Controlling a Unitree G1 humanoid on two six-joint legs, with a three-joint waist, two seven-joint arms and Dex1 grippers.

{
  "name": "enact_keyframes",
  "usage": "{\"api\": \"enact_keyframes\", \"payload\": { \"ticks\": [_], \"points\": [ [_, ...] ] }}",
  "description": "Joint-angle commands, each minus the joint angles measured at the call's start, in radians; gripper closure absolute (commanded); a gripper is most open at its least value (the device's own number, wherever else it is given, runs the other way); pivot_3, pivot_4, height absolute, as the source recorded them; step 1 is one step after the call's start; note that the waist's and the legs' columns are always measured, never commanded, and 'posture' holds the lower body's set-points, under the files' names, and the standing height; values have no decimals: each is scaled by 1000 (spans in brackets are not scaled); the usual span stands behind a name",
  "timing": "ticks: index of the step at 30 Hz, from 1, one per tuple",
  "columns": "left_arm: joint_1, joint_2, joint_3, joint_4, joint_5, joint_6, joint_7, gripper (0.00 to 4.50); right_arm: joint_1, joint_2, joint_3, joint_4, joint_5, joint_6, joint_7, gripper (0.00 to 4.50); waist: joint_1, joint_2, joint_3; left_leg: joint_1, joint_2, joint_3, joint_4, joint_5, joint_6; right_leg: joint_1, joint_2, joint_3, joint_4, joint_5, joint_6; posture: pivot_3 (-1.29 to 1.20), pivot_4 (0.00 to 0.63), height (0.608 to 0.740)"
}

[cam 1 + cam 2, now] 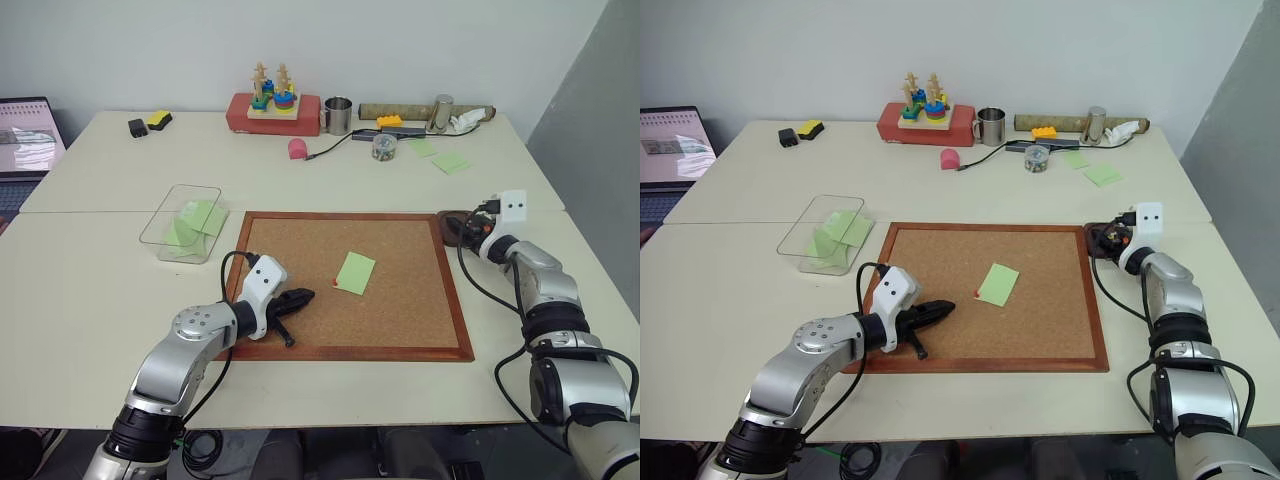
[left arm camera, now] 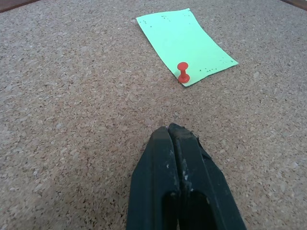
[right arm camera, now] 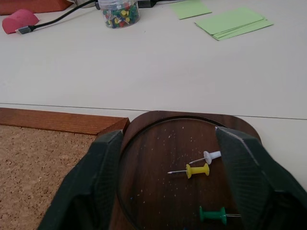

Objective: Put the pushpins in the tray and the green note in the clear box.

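Office/lab, pale desks [image 1: 300, 180], laptop [image 1: 25, 140], corkboard [image 1: 400, 300], sticky notes [image 1: 450, 161]

Along the far edge of the table [image 1: 100, 300] stand a red box [image 1: 275, 113] with wooden ring stackers, a metal mug [image 1: 338, 115], a jar of coloured pins [image 1: 383, 147] and a pink lump [image 1: 297, 148]. A laptop [image 1: 25, 140] sits at the left. The corkboard [image 1: 400, 300] lies in the middle.

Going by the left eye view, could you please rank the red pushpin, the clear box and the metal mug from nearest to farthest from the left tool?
1. Red pushpin: on the corkboard, just ahead of the left tool, at the green note's corner.
2. Clear box: off the board's far-left corner.
3. Metal mug: at the table's far edge.
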Motion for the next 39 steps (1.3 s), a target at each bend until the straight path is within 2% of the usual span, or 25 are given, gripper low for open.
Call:
{"api": "enact_keyframes", "payload": {
  "ticks": [1, 8, 11, 16, 25, 29, 39],
  "points": [
    [16, 9, -13, -1, 1, 16, -5, 4500, 63, -19, 84, -292, 24, 36, 164, 276, 0, 0, 0, 0, 0, 0, 0, 0, 0, 0, 0, 0, 0, 0, 0, 0, 150, 740],
    [8, 8, -14, 7, 3, 13, -6, 4500, 231, 10, 250, -690, 84, 179, 314, 276, 1, 0, 0, 0, 0, -2, 0, 0, 0, 0, 0, -1, 0, -1, 1, 0, 150, 740],
    [5, 7, -14, 10, 3, 10, -7, 4500, 274, 57, 328, -768, 80, 215, 319, 276, 1, 0, 0, 0, 0, -2, 0, 0, 0, 0, 0, -2, 0, -1, 2, 0, 150, 740],
    [-2, 6, -15, 14, 3, 10, -7, 4500, 270, 142, 407, -749, 42, 204, 289, 276, 1, 0, 0, 0, 0, -2, 1, 0, 0, 0, 0, -2, 1, -3, 5, 0, 150, 740],
    [13, 9, -10, -6, 2, 16, 1, 4500, 220, 232, 483, -554, -80, 125, 242, 276, 1, 0, 0, 0, 0, -3, 1, 0, 0, 0, 0, -2, 1, -3, 5, 0, 150, 740],
    [27, 12, -3, -16, 3, 14, 8, 4500, 213, 239, 482, -520, -96, 100, 246, 878, 0, 0, 0, 0, 0, -3, 1, 0, 0, 0, 0, -3, 1, -3, 5, 0, 150, 740],
    [31, 12, -1, -18, 11, 6, 20, 4500, 229, 217, 508, -519, -136, 52, 269, 3111, -1, 0, 0, 0, 0, -3, 0, 0, 0, 0, 0, -2, 1, -3, 5, 0, 150, 740]
  ]
}}
